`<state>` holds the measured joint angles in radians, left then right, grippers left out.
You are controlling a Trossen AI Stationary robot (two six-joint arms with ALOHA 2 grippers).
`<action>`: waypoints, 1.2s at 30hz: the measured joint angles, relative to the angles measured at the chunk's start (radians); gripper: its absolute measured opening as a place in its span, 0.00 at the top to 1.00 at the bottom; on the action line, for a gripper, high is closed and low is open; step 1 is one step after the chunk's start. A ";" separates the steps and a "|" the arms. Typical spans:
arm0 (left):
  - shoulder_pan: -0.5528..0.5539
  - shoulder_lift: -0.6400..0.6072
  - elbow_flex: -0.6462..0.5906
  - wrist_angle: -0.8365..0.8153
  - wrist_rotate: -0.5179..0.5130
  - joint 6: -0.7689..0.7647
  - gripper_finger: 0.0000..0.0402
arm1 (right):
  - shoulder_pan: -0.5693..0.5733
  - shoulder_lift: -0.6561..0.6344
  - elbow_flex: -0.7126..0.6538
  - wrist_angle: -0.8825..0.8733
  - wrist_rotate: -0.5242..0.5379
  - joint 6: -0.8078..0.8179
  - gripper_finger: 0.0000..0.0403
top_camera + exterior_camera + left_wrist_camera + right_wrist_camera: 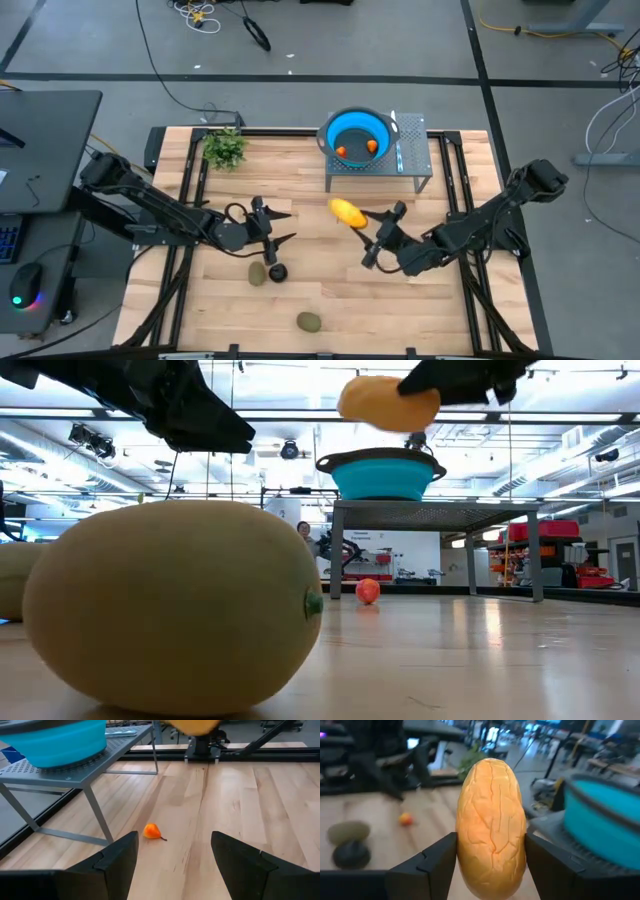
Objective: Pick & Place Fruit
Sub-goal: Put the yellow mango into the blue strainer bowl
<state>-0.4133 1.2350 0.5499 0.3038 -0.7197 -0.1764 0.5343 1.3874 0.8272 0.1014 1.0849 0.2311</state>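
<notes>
The right gripper holds the yellow fruit between its fingers, lifted off the surface, long axis crosswise to the jaws. The blue bowl sits beyond on the rack. The left gripper hangs wide and empty.

Low view: a green oval fills the foreground, its base cut by the lower edge; a second one is cut by the left edge. The right tool is mostly out of frame above the yellow fruit. Left wrist view: that fruit is cut by the top edge, and the blue bowl is cropped. Right wrist view: background blurred; the small orange piece and dark round are indistinct. High view: the pieces inside the bowl are too small to identify.
</notes>
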 joint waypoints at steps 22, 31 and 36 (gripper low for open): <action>0.036 0.027 -0.066 0.076 -0.028 -0.007 0.36 | -0.173 -0.022 0.000 0.435 0.222 -0.533 0.43; 0.040 0.027 -0.100 0.161 -0.026 -0.005 0.36 | -0.263 -0.022 0.000 0.627 0.273 -0.836 0.43; 0.040 0.027 -0.100 0.162 -0.025 -0.004 0.36 | -0.350 -0.022 0.000 0.621 0.254 -0.888 0.43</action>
<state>-0.3729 1.2625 0.4500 0.4660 -0.7444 -0.1806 0.1843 1.3659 0.8272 0.7223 1.3391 -0.6569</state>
